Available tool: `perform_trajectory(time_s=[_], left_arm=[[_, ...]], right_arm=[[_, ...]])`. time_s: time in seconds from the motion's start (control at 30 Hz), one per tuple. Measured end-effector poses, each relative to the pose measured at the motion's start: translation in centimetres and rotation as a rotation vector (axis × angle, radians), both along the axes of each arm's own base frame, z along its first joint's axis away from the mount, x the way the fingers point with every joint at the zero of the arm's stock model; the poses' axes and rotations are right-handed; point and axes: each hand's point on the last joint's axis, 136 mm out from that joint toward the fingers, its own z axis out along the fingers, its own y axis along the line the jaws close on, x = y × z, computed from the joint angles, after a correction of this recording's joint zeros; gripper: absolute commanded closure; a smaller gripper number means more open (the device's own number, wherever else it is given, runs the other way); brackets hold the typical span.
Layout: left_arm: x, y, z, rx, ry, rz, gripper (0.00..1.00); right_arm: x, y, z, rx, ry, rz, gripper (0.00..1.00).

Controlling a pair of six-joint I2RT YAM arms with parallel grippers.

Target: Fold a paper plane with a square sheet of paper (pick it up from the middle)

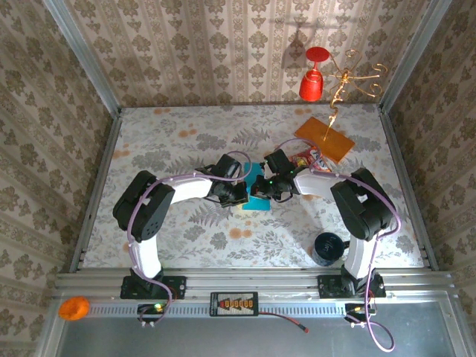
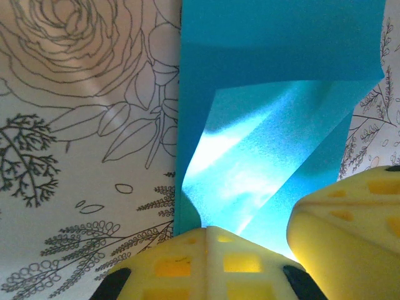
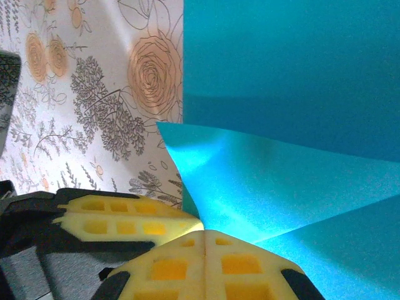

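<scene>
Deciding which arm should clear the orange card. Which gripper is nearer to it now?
Right. The right gripper grips the teal sheet at table centre, below-left of the orange card in the top view; the left gripper grips the same sheet just beyond, farther left.

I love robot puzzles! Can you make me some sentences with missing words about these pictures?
1. The paper is coloured ____.
2. The left gripper and the right gripper are both ____ on it.
3. The flat card on the table is coloured ____.
Missing words: blue; shut; orange.
</scene>
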Motion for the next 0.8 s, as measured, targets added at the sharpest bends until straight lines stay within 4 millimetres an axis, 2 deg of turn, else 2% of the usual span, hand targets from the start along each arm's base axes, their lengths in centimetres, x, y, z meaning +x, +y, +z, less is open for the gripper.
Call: perform_trajectory(time_s=[0.23,0.43,0.8], left_arm=[[0.0,0.0,0.0,-0.001,0.006,0.009,1.0],[0.0,0.0,0.0,-0.002,0.012,0.018,1.0],[-0.1,-0.2,0.0,-0.006,0.013,0.022,1.0]], right_arm=[[-0.2,-0.4,-2.0,-0.022,0.054,-0.022,0.97],[0.4,-1.2,-2.1,-0.017,0.06,-0.049,0.97],[4.0,-5.6,-2.1,-0.011,0.051,-0.166,0.97]])
